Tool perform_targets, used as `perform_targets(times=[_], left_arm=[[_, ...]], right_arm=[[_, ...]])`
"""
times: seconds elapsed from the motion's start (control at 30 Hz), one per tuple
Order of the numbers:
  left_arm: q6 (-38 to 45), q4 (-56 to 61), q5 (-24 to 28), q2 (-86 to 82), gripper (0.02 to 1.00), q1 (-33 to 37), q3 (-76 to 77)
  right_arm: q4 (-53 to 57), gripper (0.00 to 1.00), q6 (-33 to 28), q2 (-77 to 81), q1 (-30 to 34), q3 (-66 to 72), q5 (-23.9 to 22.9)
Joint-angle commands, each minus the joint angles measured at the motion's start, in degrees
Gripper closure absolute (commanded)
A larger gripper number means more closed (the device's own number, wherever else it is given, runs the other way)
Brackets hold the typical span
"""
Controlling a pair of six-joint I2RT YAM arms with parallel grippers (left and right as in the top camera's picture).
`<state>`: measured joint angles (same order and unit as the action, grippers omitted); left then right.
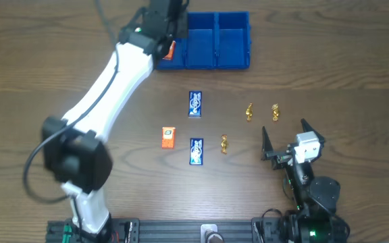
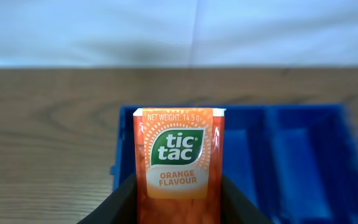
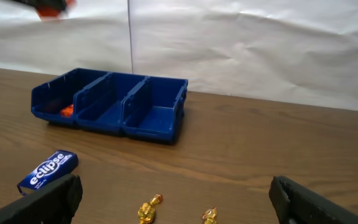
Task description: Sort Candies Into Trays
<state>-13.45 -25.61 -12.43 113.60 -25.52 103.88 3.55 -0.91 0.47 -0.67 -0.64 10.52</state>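
Note:
A blue three-compartment tray (image 1: 217, 34) stands at the table's far edge. My left gripper (image 1: 162, 42) hangs over its left compartment, shut on an orange candy box (image 2: 179, 158) held upright between the fingers above the tray (image 2: 278, 111). An orange piece (image 3: 66, 110) lies in that end compartment. On the table lie a second orange box (image 1: 169, 137), two blue packs (image 1: 195, 104) (image 1: 196, 151) and three gold wrapped candies (image 1: 249, 112) (image 1: 275, 111) (image 1: 224, 144). My right gripper (image 1: 287, 137) rests open near the front right, close to the gold candies.
The tray's middle and right compartments (image 3: 151, 127) look bare. A white wall runs behind the table's far edge. Bare wood lies between the candies and the tray.

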Motion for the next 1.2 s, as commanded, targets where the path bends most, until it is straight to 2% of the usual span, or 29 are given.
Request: perform_targets(times=[0.03, 0.43, 0.57, 0.63, 0.7, 0.73, 0.77, 0.83, 0.87, 0.97, 1.03, 1.2], left_arm=[[0.6, -0.9, 0.0, 8.0, 0.801, 1.9, 2.0], [-0.1, -1.2, 4.5, 9.3, 0.807, 4.9, 2.0], [-0.1, -1.1, 4.6, 9.3, 0.752, 4.9, 2.0], [-0.1, -1.2, 4.6, 9.3, 0.680, 4.9, 2.0], [-0.1, -1.2, 5.4, 9.3, 0.509, 4.9, 2.0], [-0.1, -1.2, 6.0, 9.2, 0.378, 4.9, 2.0], [-0.5, -1.7, 6.8, 8.4, 0.321, 4.6, 2.0], [-1.0, -3.5, 6.7, 6.1, 0.143, 3.7, 1.7], [-1.0, -4.2, 6.7, 4.1, 0.106, 3.0, 0.8], [-2.3, -4.4, 5.3, -4.2, 0.073, 0.3, -6.1], [-5.7, -2.7, 2.9, -13.2, 0.064, -2.7, -16.5], [-14.3, 2.5, 1.3, -27.6, 0.027, -10.6, -42.0]], right_arm=[[0.1, 0.003, -0.9, -0.3, -0.2, 0.2, -0.2], [0.1, 0.003, -0.9, -0.3, -0.2, 0.2, -0.2], [0.1, 0.003, -0.9, -0.3, -0.2, 0.2, -0.2], [0.1, 0.003, -0.9, -0.3, -0.2, 0.2, -0.2], [0.1, 0.003, -0.9, -0.3, -0.2, 0.2, -0.2], [0.1, 0.003, -0.9, -0.3, -0.2, 0.2, -0.2], [0.1, 0.003, -0.9, -0.3, -0.2, 0.2, -0.2], [0.1, 0.003, -0.9, -0.3, -0.2, 0.2, -0.2], [0.1, 0.003, -0.9, -0.3, -0.2, 0.2, -0.2], [0.1, 0.003, -0.9, -0.3, -0.2, 0.2, -0.2], [0.1, 0.003, -0.9, -0.3, -0.2, 0.2, -0.2], [0.1, 0.003, -0.9, -0.3, -0.2, 0.2, -0.2]])
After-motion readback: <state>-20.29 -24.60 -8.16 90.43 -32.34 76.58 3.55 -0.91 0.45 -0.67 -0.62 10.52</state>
